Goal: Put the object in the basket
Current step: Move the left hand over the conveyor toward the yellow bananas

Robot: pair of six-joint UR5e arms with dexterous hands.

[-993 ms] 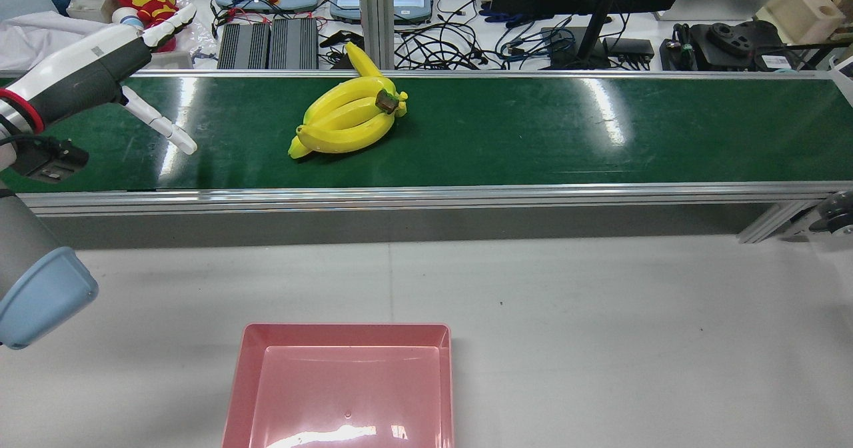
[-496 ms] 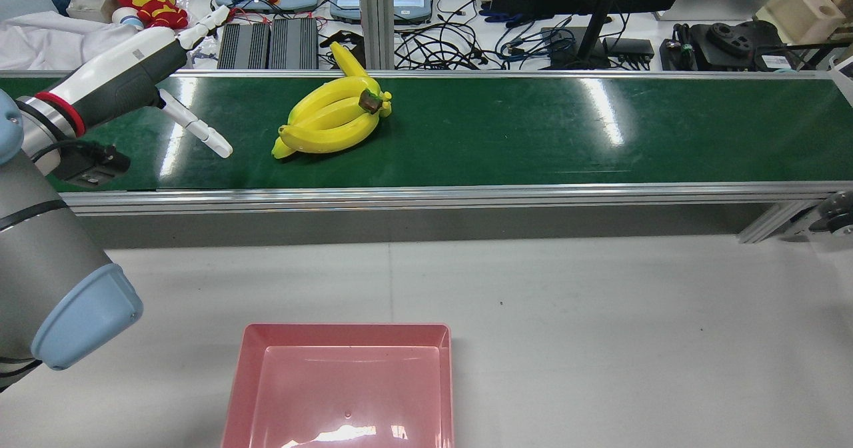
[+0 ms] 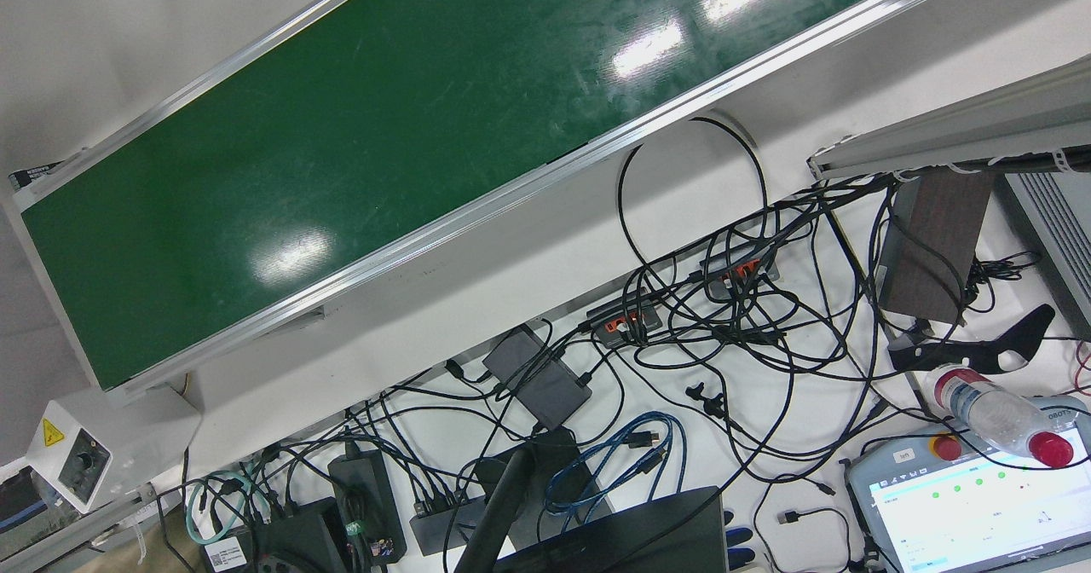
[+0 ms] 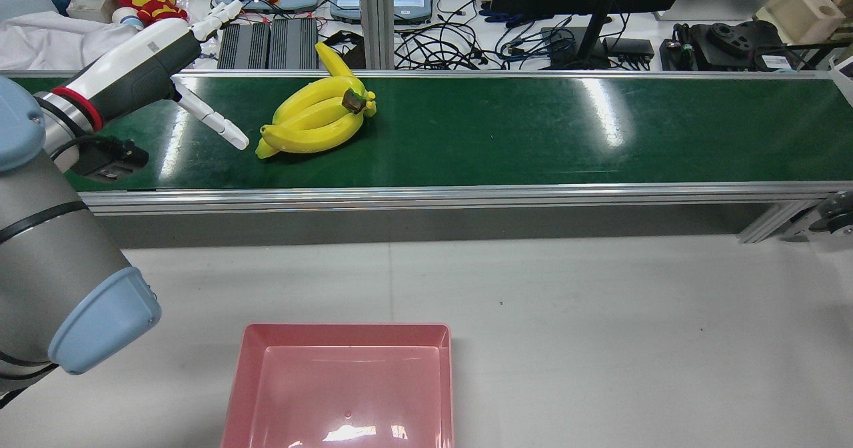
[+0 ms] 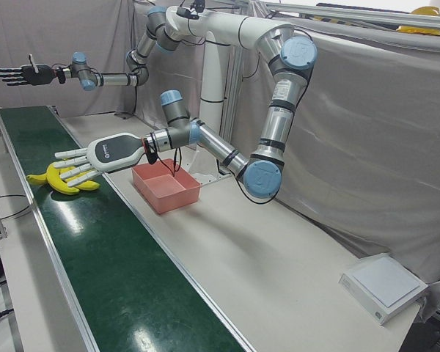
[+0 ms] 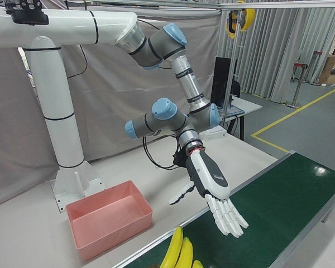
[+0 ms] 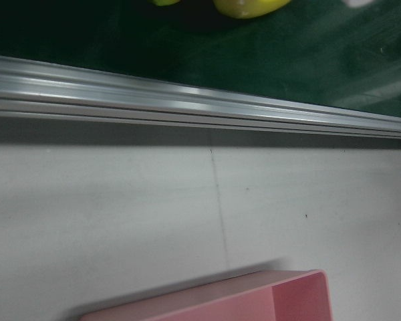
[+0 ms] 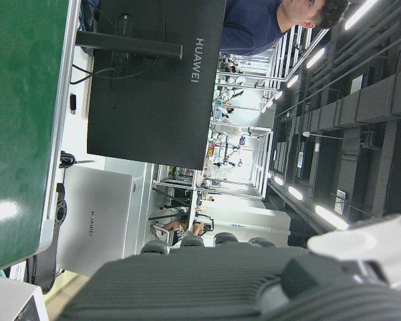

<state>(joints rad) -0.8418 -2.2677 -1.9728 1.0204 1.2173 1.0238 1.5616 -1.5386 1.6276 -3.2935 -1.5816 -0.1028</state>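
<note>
One step in hand: reach toward the bananas, grasp not yet made, nothing lifted.
basket (image 4: 343,385): pink, shallow, rectangular, empty; bottom centre of the rear view, on the white table (image 4: 600,315), well apart from the belt.
table: bare white strip between basket and belt, middle of the rear view.
belt (image 4: 533,135): green conveyor with aluminium rails, across the upper half of the rear view.
left hand (image 4: 150,68): upper left of the rear view, above the belt, fingers spread and straight, holding nothing; one fingertip just beside the near tips of the bunch, contact not clear. Same hand in the left-front view (image 5: 88,163), flat and splayed over the bunch.
bananas (image 4: 313,118): upper centre-left of the rear view, lying flat on the belt; yellow glossy plastic-looking bunch, brown stem cap at the right end, one fruit sticking up toward the far rail; left edge of the left-front view (image 5: 62,180).
right hand (image 5: 18,75): top left of the left-front view, raised, near the belt, fingers apart, empty.
next move: judged to call for lowering over the bunch, curling fingers round the curved fruits, then carry back to the basket; smooth rounded surface likely slippery.
</note>
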